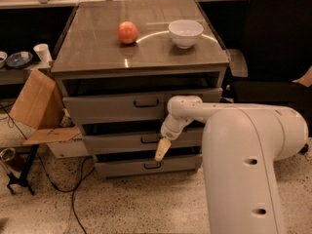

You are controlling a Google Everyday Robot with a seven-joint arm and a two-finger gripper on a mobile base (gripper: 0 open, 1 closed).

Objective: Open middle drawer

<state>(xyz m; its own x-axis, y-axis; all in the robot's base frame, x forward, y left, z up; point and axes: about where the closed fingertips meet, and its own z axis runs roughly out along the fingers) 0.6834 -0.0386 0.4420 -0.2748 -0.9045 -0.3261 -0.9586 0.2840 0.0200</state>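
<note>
Middle drawer [117, 143]: second of three below the surface [97, 48]. Probably rigid, sliding stiffly; take its black handle [149, 140]. Your hand [162, 150] hangs just beside it; whether spread or pressed together, cannot tell.

Speckled floor [126, 204] underfoot, a black cable [73, 204] snaking across it. Grey cabinet [92, 45] dead centre, its glossy top catching the light. Black chair [278, 43] on the right, cardboard box [33, 99] leaning on the left — and the gripper [162, 150] hangs just before the cabinet's drawer fronts.
</note>
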